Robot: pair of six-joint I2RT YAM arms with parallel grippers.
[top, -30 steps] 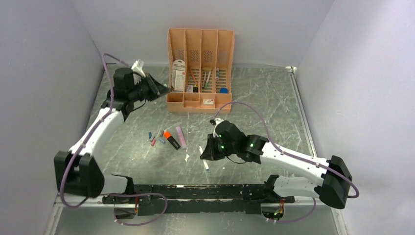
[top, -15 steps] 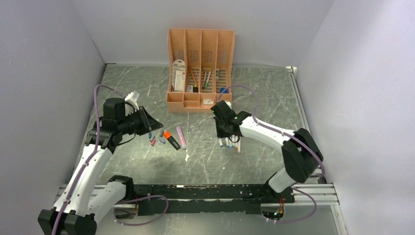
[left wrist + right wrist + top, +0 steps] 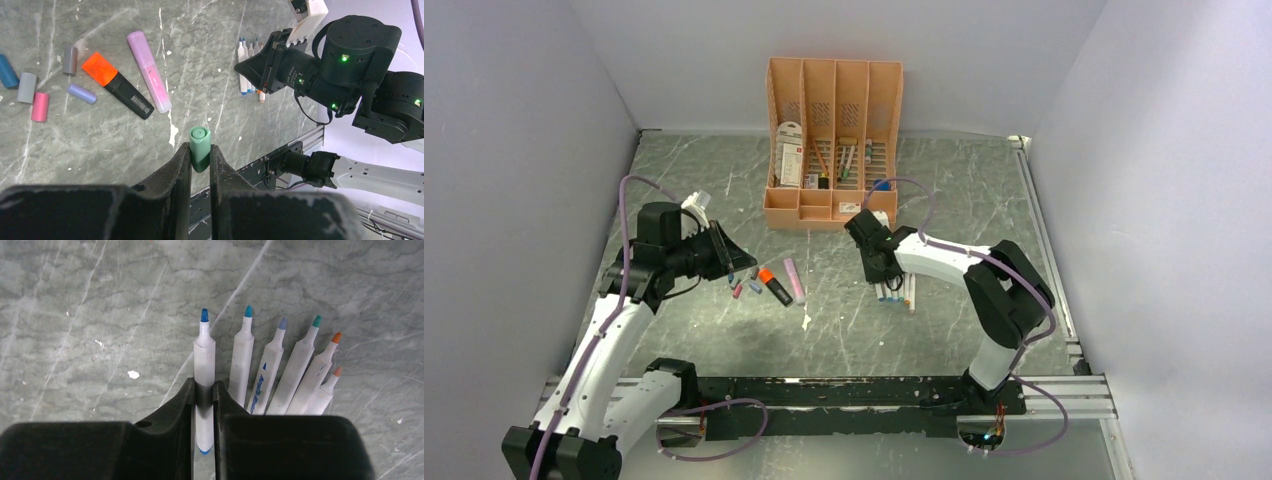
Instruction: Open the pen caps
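Observation:
My left gripper is shut on a small green pen cap, held above the table near the loose caps; it also shows in the top view. Loose blue, pink, lavender and two grey caps lie there. A black highlighter still wears its orange cap, next to a pink highlighter. My right gripper is shut on an uncapped white marker with a blue tip, at the left end of a row of several uncapped markers.
The peach desk organizer stands at the back middle with pens and boxes in it. The marker row lies just in front of its right side. Small white scraps lie mid-table. Grey walls close in both sides.
My left gripper has come from beside the organizer down to the loose caps. My right gripper has moved from the near middle back to the marker row, then slightly left.

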